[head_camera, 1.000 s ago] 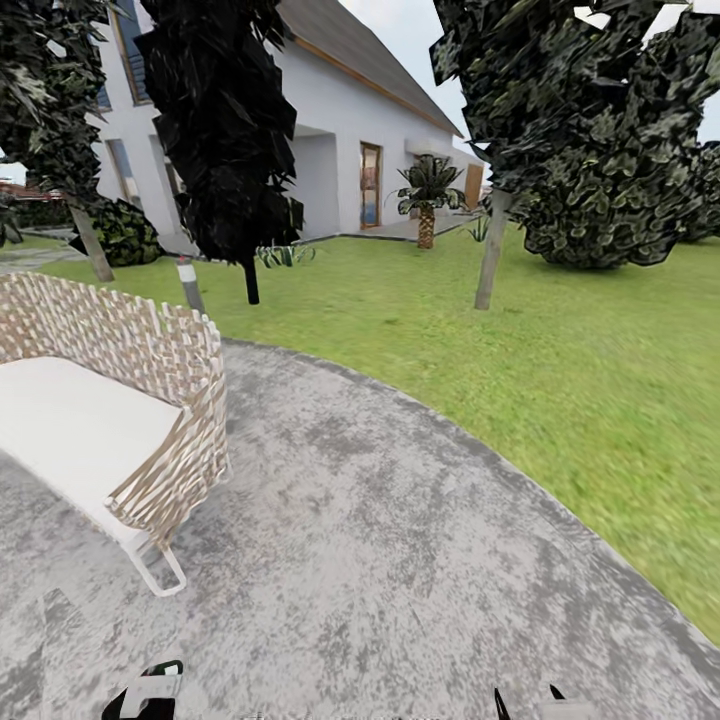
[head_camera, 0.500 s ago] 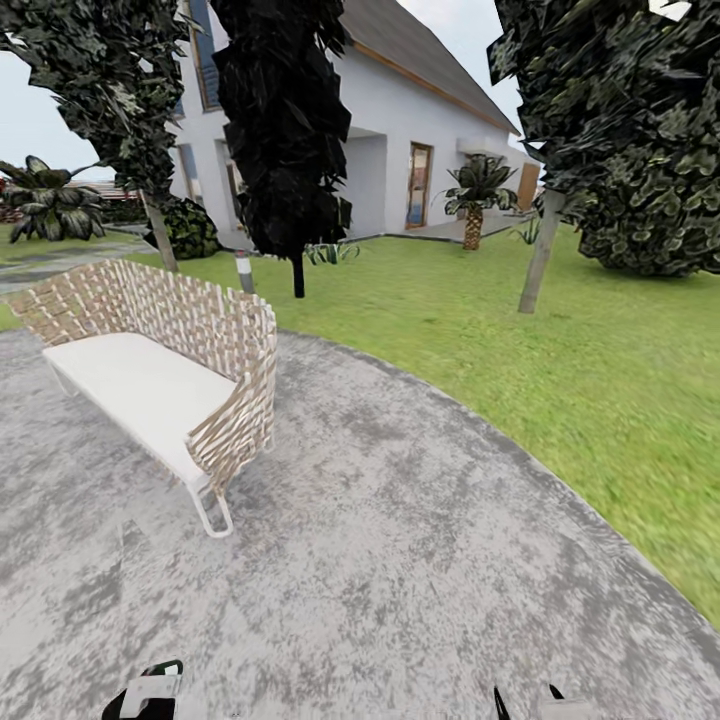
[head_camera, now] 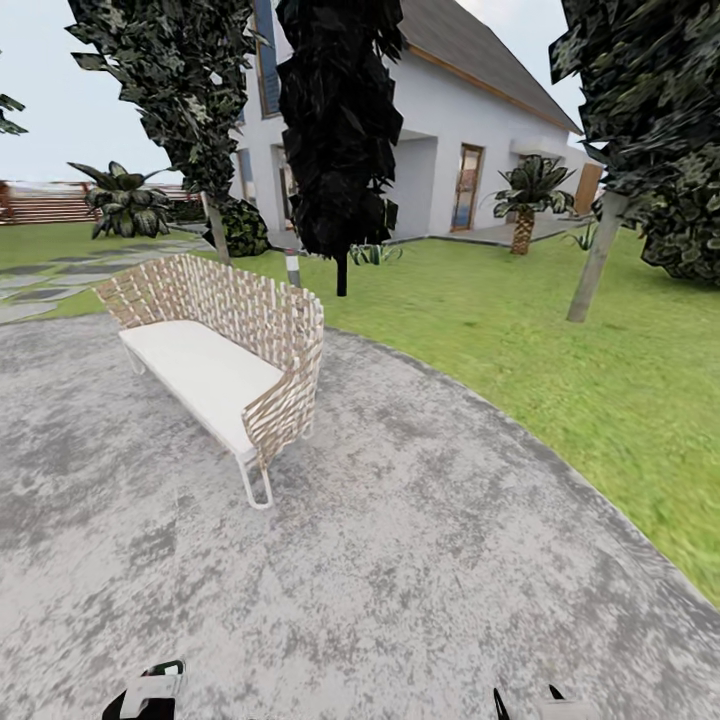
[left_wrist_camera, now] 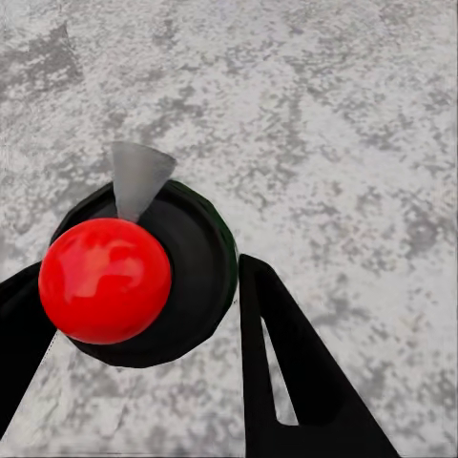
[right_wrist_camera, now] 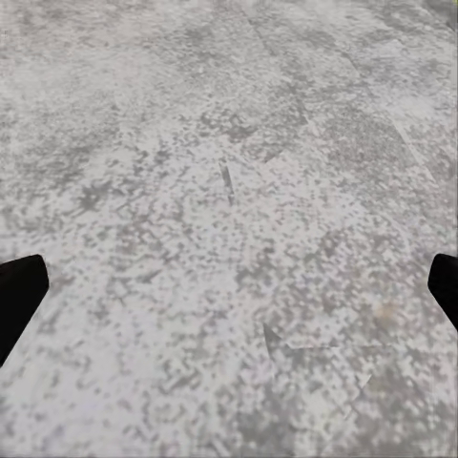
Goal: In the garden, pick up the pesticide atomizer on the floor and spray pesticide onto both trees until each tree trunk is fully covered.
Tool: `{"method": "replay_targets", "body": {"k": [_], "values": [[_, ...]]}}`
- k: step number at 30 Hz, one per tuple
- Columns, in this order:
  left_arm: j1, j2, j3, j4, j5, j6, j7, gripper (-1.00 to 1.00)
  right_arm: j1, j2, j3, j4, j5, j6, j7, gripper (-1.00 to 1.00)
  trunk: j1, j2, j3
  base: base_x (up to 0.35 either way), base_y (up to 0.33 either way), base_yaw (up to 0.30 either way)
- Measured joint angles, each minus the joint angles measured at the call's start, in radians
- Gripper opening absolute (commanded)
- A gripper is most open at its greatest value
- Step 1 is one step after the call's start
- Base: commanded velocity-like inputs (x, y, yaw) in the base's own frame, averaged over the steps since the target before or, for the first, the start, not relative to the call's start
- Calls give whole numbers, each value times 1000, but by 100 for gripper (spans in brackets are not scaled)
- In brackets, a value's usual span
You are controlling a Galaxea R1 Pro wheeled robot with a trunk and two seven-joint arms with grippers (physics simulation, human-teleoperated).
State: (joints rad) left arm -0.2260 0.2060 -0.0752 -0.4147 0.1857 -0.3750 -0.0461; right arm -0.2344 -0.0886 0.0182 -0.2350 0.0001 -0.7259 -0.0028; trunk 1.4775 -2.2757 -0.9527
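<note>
In the left wrist view the pesticide atomizer (left_wrist_camera: 143,277), a black body with a red round top and a grey nozzle, sits between my left gripper's (left_wrist_camera: 139,279) black fingers (left_wrist_camera: 286,363), which are shut on it above grey paving. My right gripper (right_wrist_camera: 234,286) is open over bare paving with nothing between its fingers. Parts of both grippers show at the bottom edge of the head view: left (head_camera: 150,692), right (head_camera: 540,703). Two tree trunks stand on the lawn, one at back left (head_camera: 215,232) and one at right (head_camera: 592,262).
A wicker bench (head_camera: 225,360) with a white cushion stands on the round grey patio (head_camera: 400,560) ahead left. A black column-shaped tree (head_camera: 340,150), a palm (head_camera: 523,212) and a white house (head_camera: 470,150) lie beyond. Lawn (head_camera: 560,370) borders the patio at right.
The whole head view has slid rightward, so the camera has turned left; the bench now shows in full. Both grippers hold their places at the bottom edge.
</note>
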Motion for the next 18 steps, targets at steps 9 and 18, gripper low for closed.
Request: {"method": "replay_targets", "body": {"k": [9, 18], "values": [[0, 0, 0, 0, 3, 0, 0, -100, 0, 1, 2, 0, 1, 0, 0, 100, -4, 7, 4, -1, 0, 276], [0, 0, 1, 1, 3, 0, 0, -100, 0, 2, 3, 0, 2, 0, 0, 100, -38, 70, 33, 0, 0, 277]]}}
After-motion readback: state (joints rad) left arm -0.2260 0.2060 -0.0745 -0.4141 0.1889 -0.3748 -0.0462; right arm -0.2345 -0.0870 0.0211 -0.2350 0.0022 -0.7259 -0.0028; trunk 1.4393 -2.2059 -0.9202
